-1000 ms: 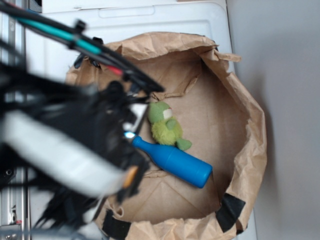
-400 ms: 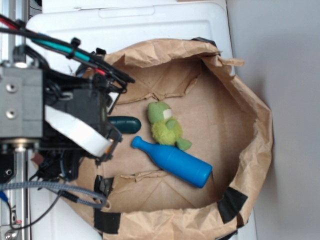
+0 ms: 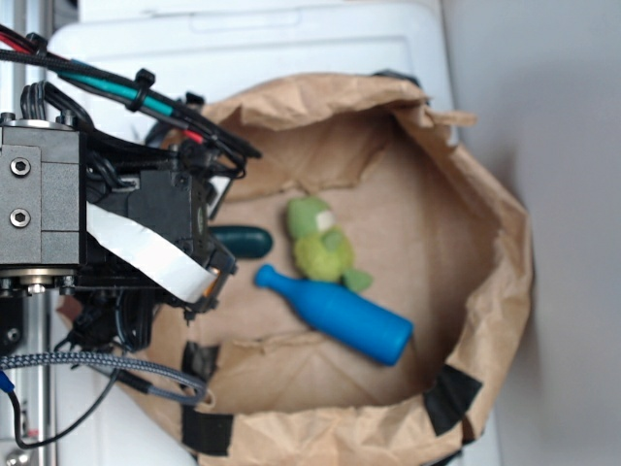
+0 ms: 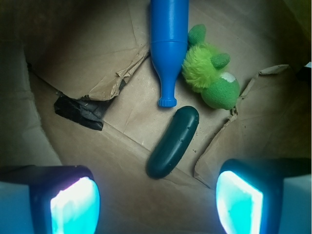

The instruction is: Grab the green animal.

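The gripper (image 4: 156,195) hangs with its jaws spread and empty, while the green animal (image 4: 209,73) lies ahead and to its right, touching the blue bottle (image 4: 168,44); soft and light, it probably squashes easily, so pinch its plump middle.

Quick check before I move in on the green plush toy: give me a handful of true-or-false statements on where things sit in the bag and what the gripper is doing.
1. The gripper is open and holds nothing. True.
2. The green plush toy lies against the blue bottle. True.
3. The dark green cucumber rests on top of the plush toy. False: it lies apart from it on the floor of the paper bag, just below the bottle's mouth.
4. The blue bottle stands upright. False: it lies on its side.
5. The fingers already straddle the plush toy. False: in the wrist view it sits beyond them, toward the upper right.
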Controlling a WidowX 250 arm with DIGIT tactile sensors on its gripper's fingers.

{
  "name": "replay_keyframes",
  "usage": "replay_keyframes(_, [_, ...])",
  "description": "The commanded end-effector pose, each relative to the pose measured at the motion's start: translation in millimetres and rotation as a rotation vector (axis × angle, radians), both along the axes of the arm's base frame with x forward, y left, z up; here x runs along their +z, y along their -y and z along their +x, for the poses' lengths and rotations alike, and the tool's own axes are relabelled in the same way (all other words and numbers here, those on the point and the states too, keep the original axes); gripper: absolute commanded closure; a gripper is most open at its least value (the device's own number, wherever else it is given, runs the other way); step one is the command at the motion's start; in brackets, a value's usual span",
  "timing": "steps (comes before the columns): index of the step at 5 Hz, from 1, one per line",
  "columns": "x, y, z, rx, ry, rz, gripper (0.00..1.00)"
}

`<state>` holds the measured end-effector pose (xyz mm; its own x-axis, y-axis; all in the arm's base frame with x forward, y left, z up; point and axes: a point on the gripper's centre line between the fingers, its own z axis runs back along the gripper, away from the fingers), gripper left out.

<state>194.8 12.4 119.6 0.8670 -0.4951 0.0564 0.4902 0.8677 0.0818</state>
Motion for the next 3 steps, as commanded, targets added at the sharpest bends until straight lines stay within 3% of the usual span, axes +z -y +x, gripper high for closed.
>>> replay_keyframes(1, [7, 1, 2, -0.001, 0.03, 0.003, 0.0])
replay_keyframes(2, [7, 1, 2, -0.001, 0.03, 0.003, 0.0])
replay_keyframes(3, [1, 8, 28, 0.001, 0.004, 0.01, 0.0])
